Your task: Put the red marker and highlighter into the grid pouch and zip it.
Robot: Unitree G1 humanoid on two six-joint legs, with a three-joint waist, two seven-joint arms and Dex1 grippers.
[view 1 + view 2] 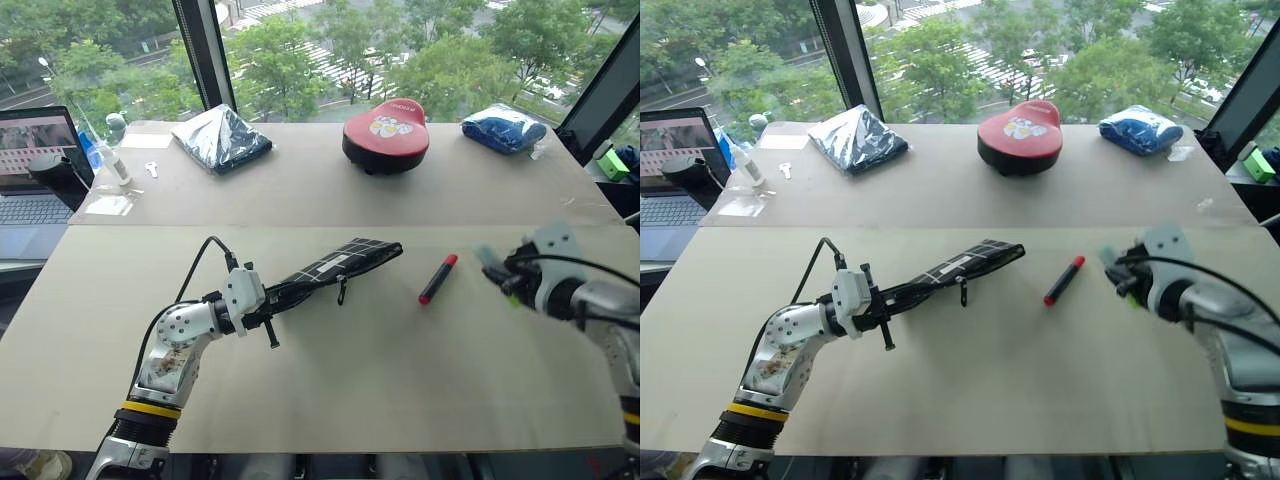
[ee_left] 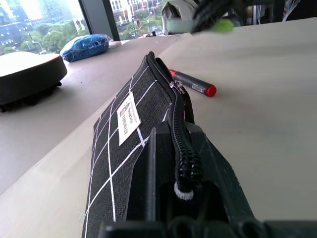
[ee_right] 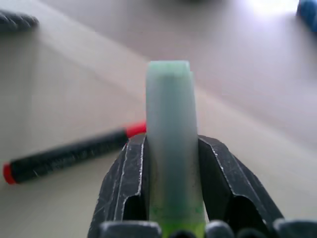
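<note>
A: Pale tabletop (image 1: pixel 330 370) by a window, trees outside. Where's the grid pouch (image 1: pixel 335 264)?

B: Mid-table, lifted at its near-left end by the left gripper (image 1: pixel 262 300); jaws clamped on that end along the zipper, far end clear of the tabletop.

A: Red marker (image 1: pixel 437 279)?

B: Lying flat, just right of the pouch, apart from it.

A: Right gripper (image 3: pixel 171 198)?

B: Raised at the right, jaws closed on the highlighter (image 3: pixel 170 144), mint body sticking out past the fingertips, above the tabletop.
</note>
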